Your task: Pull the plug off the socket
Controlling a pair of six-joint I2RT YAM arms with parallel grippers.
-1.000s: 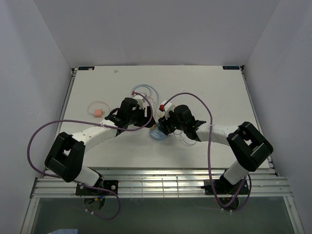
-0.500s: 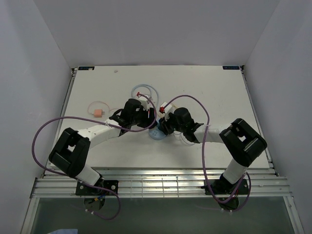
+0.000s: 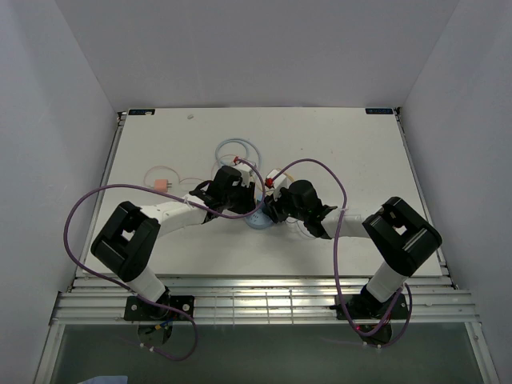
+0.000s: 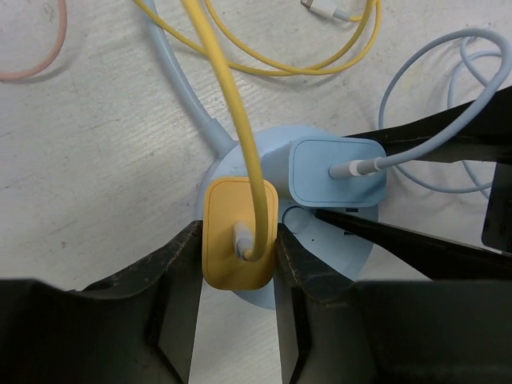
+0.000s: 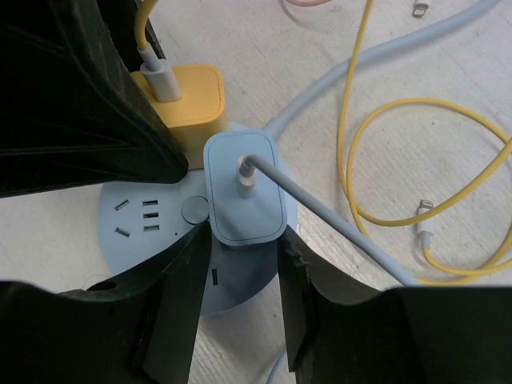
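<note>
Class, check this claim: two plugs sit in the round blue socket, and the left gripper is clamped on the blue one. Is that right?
No. The left gripper is clamped on the yellow plug, not the blue plug; the left wrist view shows it. Two plugs do sit in the round blue socket.

No readable text or number on socket (image 5: pixel 152 248), yellow plug (image 4: pixel 226 268) or blue plug (image 5: pixel 250 218).

A round, flat, light-blue plastic socket (image 5: pixel 148 248) lies beneath both pincers. Seated upright in it, side by side, are a square yellow plug (image 4: pixel 224 264), clamped in the left pincer (image 4: pixel 238 258), and a light-blue plug (image 5: pixel 240 216), clamped in the right pincer (image 5: pixel 244 260).
</note>
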